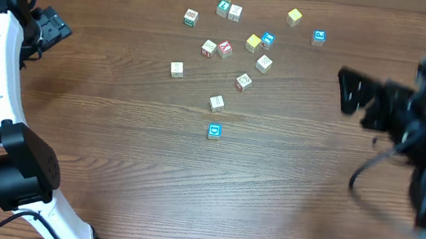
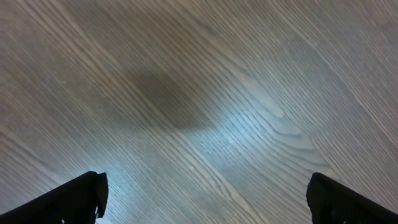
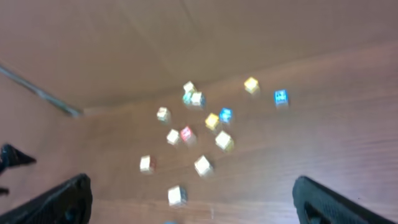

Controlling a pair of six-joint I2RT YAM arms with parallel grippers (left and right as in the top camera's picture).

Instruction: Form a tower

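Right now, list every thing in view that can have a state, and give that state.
left gripper: open, empty, over bare table
right gripper: open, empty, short of the cubes
loose cubes: lying singly, scattered, none held
back cluster of cubes: close together; stacked or only side by side, cannot tell

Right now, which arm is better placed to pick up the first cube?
Right. The right gripper, jaws open, sits nearer the scattered cubes and its wrist view faces them; the left gripper is farther off, seeing only bare table.
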